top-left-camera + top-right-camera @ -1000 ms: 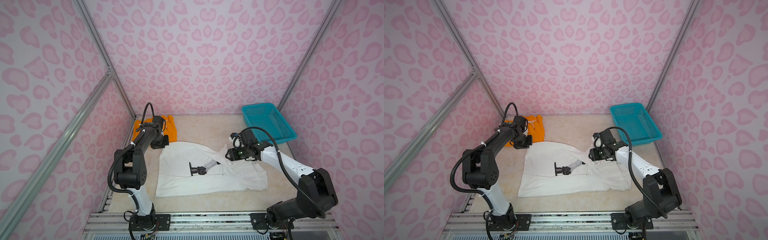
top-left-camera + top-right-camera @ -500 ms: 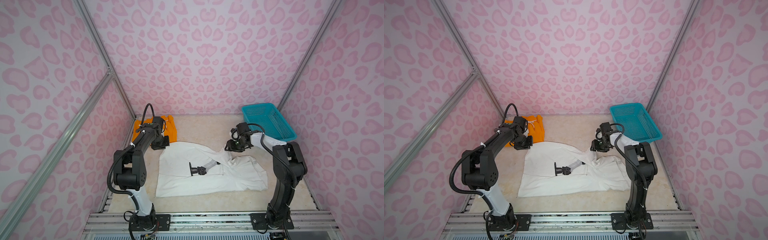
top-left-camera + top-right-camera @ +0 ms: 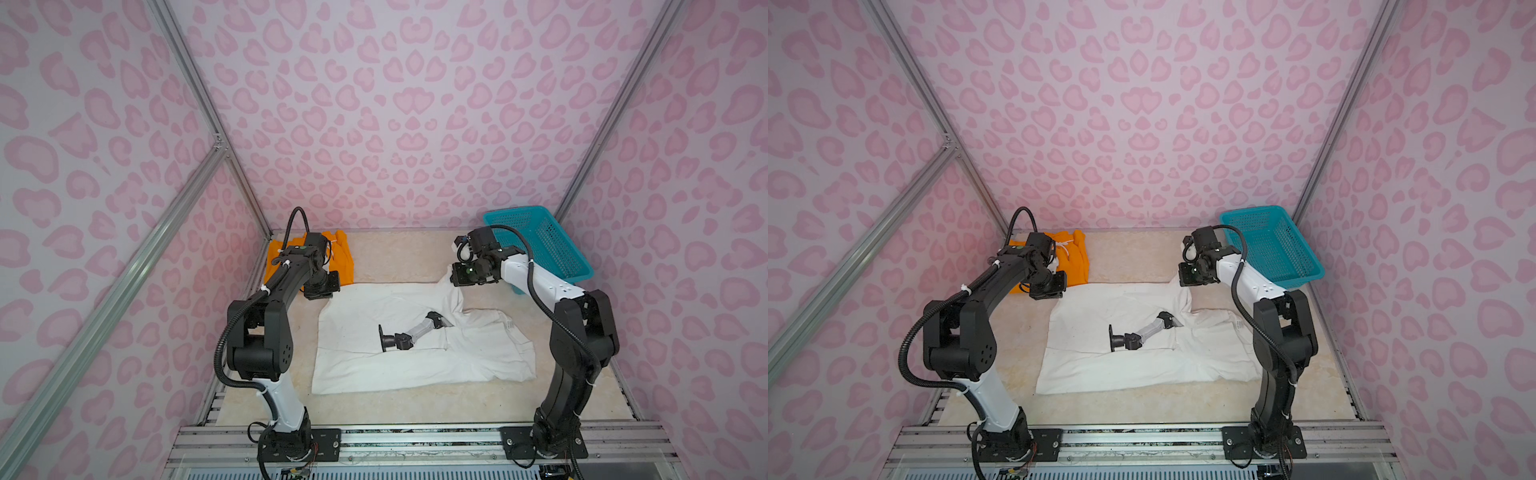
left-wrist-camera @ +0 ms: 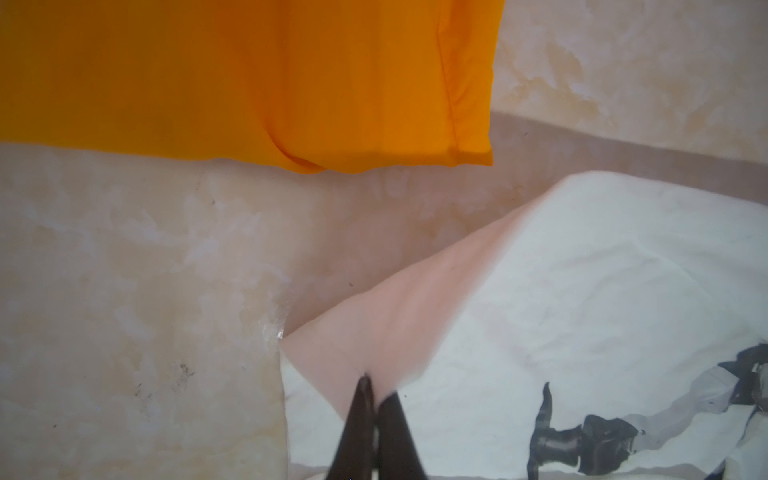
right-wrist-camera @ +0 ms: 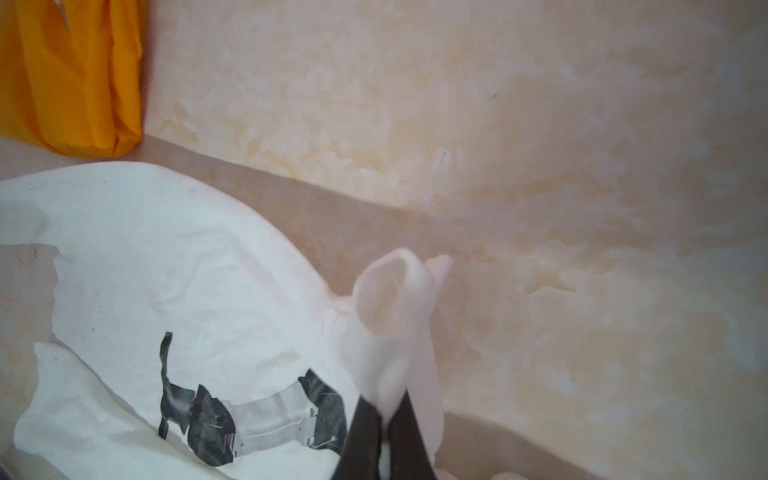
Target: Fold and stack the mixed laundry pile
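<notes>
Pinching one corner of the white cotton T-shirt with a black-grey print (image 3: 374,365), the left gripper (image 4: 376,392) has its dark fingers pressed together on the cloth, as the left wrist view shows. The right gripper (image 5: 384,409) is clamped on a bunched fold of the same shirt and holds it raised off the beige marbled tabletop (image 3: 407,253). In both top views the shirt spreads across the centre of the frame. The bright orange elastic-waist shorts (image 3: 343,266) lie left of centre, near the pinched corner but apart from it. A teal perforated plastic basket (image 3: 515,210) stands right of centre.
</notes>
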### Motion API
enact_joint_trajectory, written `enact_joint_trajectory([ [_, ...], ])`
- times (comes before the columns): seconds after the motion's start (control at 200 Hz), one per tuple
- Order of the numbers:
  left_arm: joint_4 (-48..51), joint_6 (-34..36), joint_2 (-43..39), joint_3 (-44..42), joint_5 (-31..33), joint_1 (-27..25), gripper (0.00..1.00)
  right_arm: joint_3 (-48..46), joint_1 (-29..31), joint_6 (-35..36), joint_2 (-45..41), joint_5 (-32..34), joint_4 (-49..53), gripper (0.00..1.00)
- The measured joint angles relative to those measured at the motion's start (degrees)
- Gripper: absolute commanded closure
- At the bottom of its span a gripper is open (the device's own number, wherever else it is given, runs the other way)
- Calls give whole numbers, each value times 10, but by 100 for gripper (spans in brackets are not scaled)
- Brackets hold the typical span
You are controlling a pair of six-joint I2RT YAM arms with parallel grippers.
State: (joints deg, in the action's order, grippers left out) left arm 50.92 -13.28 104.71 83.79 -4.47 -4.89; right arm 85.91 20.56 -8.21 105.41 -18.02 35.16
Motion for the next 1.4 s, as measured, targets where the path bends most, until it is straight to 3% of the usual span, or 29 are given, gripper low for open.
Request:
enact_joint_trajectory([
  [0.125, 0, 0, 0, 0, -1, 0, 97, -43, 73, 29, -58, 63, 14, 89],
  [0.205, 0, 0, 0, 0, 0, 0, 97, -103, 116, 35, -90, 68, 25, 75],
  [0.29, 0, 0, 0, 0, 0, 0, 97, -168, 155, 35, -124, 35, 33, 64],
  [0.425, 0, 2, 0, 5, 0, 0, 97, -240, 191, 32, -159, -43, 38, 57],
  [0.565, 0, 3, 0, 7, 0, 0, 97, -266, 171, 23, -199, -64, 35, 55],
  [0.69, 0, 4, 0, 7, 0, 0, 97, -259, 124, 5, -201, -45, 13, 54],
  [1.0, 0, 4, 0, -1, -2, 0, 97, -195, 42, -17, -63, -47, -25, 53],
  [1.405, 0, 4, 0, 1, -2, 0, 97, -199, 34, -19, -6, -150, -40, 53],
])
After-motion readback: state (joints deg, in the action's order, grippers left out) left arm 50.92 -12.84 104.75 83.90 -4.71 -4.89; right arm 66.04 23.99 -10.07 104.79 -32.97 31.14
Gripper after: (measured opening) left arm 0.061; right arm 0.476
